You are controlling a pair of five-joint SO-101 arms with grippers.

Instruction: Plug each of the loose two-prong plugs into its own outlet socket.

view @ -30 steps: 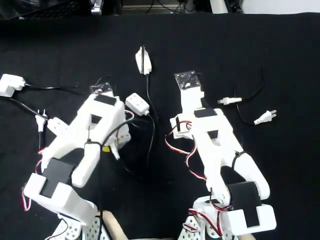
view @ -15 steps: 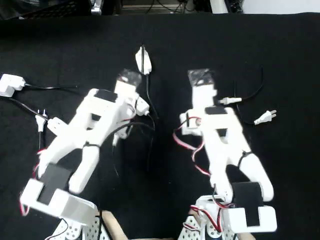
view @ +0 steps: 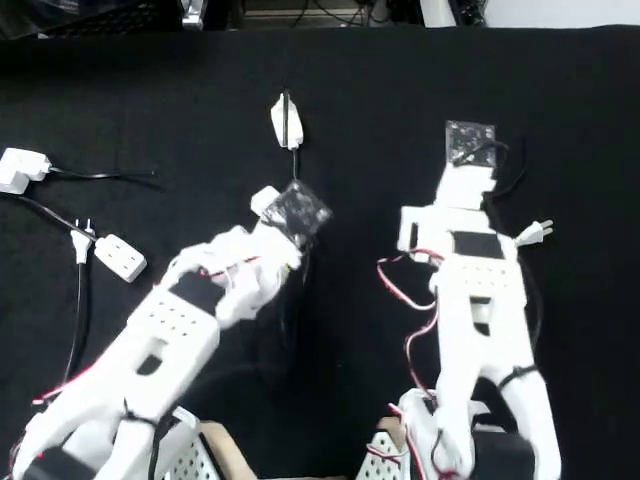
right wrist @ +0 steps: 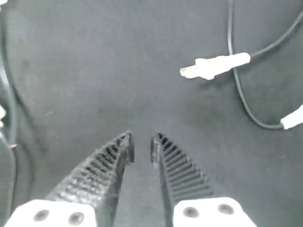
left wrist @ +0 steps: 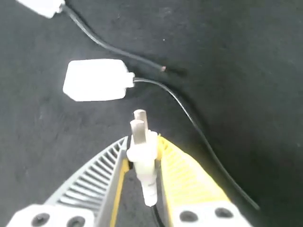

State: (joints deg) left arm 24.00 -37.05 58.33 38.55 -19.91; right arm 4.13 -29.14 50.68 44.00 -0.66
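The left tool (left wrist: 142,142) pinched a two-prong plug (left wrist: 141,158), prongs forward; the white outlet socket (left wrist: 94,80) lay near ahead, crosswise to them.

From above, the left arm (view: 190,310) is blurred and, like the right arm (view: 480,300), runs off the bottom edge; a socket (left wrist: 45,5) is cut by the left wrist view's edge, a plug (right wrist: 294,117) by the right's.

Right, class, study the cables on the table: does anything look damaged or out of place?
One black cable ends loose in a bare tip beside the white socket, its other end joined to another socket. Otherwise nothing stands out.
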